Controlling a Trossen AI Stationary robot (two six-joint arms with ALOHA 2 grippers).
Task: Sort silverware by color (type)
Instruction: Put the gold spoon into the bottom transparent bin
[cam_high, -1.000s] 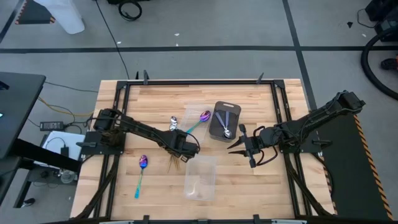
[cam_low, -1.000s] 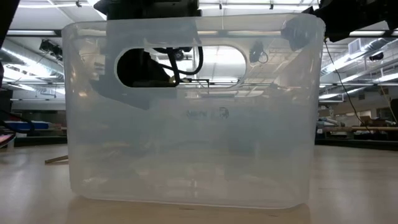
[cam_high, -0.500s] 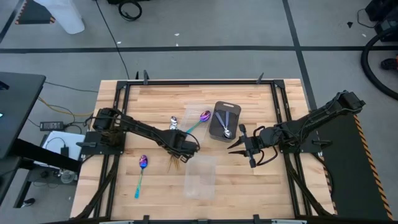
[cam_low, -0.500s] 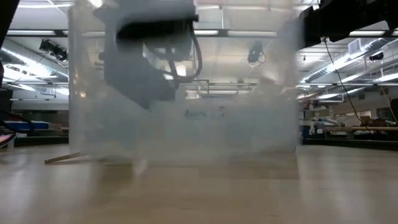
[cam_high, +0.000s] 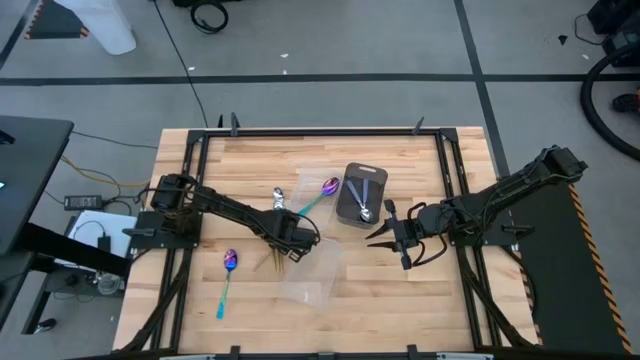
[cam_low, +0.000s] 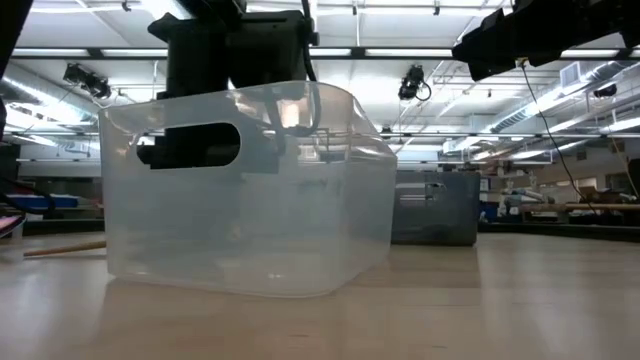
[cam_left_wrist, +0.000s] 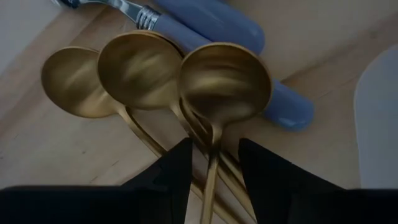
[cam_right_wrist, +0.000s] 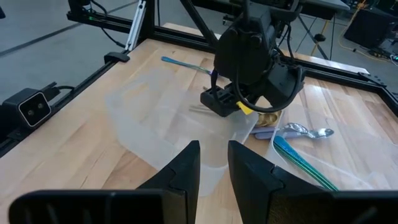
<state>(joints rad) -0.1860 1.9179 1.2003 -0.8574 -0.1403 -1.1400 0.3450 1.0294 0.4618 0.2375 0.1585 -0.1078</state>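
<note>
The bench (cam_high: 250, 160) was pale wood with a visible plank grain, framed in black. Three gold spoons (cam_left_wrist: 155, 78) had a matte brassy sheen, and beside them lay a spoon handle (cam_left_wrist: 249, 37) of soft periwinkle blue. Left of the gold spoons, a spoon (cam_high: 229, 268) had an iridescent purple-blue bowl and a teal handle; another purple spoon (cam_high: 325, 190) lay beyond them. The small tray (cam_high: 362, 180) was dark grey. The plastic bin (cam_low: 250, 200) was frosted clear. Both arms were black.
</note>
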